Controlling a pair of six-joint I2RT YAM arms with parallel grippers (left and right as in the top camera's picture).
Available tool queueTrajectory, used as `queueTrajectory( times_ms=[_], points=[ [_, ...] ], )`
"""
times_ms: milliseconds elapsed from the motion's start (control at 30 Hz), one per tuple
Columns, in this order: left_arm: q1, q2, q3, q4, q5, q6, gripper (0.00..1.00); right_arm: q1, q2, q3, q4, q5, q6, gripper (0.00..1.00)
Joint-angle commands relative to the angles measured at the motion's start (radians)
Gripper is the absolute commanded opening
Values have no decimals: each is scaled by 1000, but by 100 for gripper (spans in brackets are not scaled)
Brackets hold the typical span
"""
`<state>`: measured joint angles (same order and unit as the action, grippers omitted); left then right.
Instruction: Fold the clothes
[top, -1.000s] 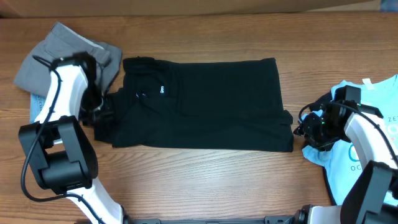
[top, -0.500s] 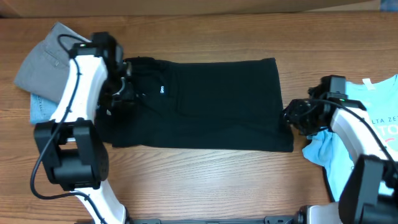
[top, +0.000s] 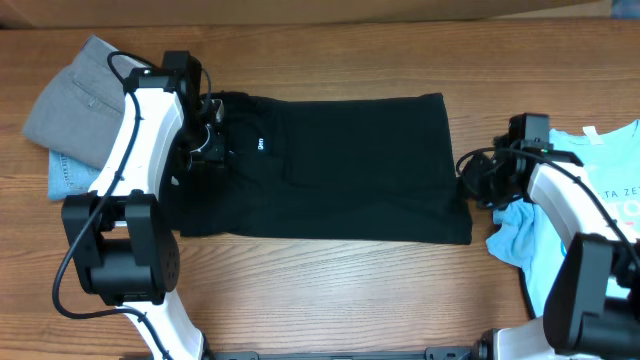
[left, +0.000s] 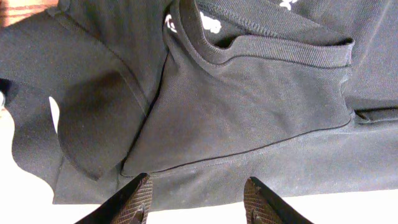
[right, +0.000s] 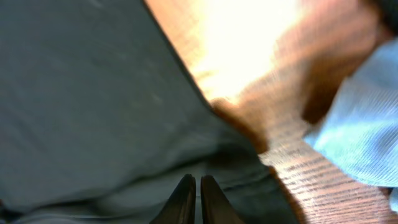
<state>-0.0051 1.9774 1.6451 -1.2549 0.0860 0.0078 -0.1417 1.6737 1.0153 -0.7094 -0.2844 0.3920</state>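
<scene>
A black T-shirt lies flat across the middle of the table, collar to the left, with a small white logo. My left gripper hovers over the collar end. In the left wrist view its jaws stand open above the shirt just below the ribbed neckline, with nothing between them. My right gripper is at the shirt's right hem. The right wrist view shows its fingers nearly closed above the black fabric at that edge.
A folded grey garment lies at the far left on top of a light blue one. A light blue printed shirt lies at the right, close to my right arm, also in the right wrist view. Wooden table.
My left gripper moved from the shirt's left sleeve up to the collar. My right gripper moved left from the blue shirt to the black shirt's right edge and closed there.
</scene>
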Motion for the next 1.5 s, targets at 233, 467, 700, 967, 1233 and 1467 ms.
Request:
queueTrajectory(
  times_ms=[233, 467, 700, 967, 1233, 1467],
  points=[
    [-1, 1, 11, 7, 0, 23, 51, 2, -32, 8, -17, 115, 2, 49],
    [-1, 1, 11, 7, 0, 23, 52, 2, 17, -59, 47, 85, 2, 43],
    [-1, 1, 11, 6, 0, 23, 52, 2, 28, -61, 62, 85, -11, 39],
    [-1, 1, 11, 6, 0, 23, 52, 2, 58, -61, 69, 81, -48, 40],
    [-1, 1, 11, 7, 0, 23, 52, 2, 58, -67, 77, 82, -48, 30],
    [-1, 1, 11, 6, 0, 23, 52, 2, 57, -117, 113, 72, -48, 18]
  ],
)
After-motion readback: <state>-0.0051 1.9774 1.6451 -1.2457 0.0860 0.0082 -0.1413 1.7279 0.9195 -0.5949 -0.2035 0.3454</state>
